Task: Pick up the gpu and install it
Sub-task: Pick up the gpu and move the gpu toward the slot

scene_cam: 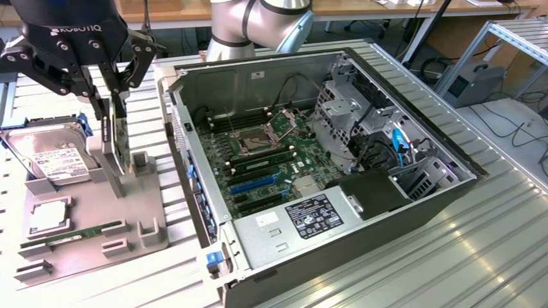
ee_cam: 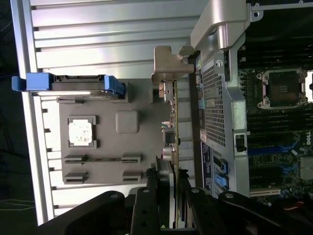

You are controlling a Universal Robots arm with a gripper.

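Claw (scene_cam: 109,93) clamped on the upright gpu (scene_cam: 117,138) (edge-on) beside the open computer case (scene_cam: 248,77)

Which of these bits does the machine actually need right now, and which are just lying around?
In the job: gpu, gripped upright by the pincer; open computer case.
Lying about: hard drive, RAM stick, processor chip, grey tray.
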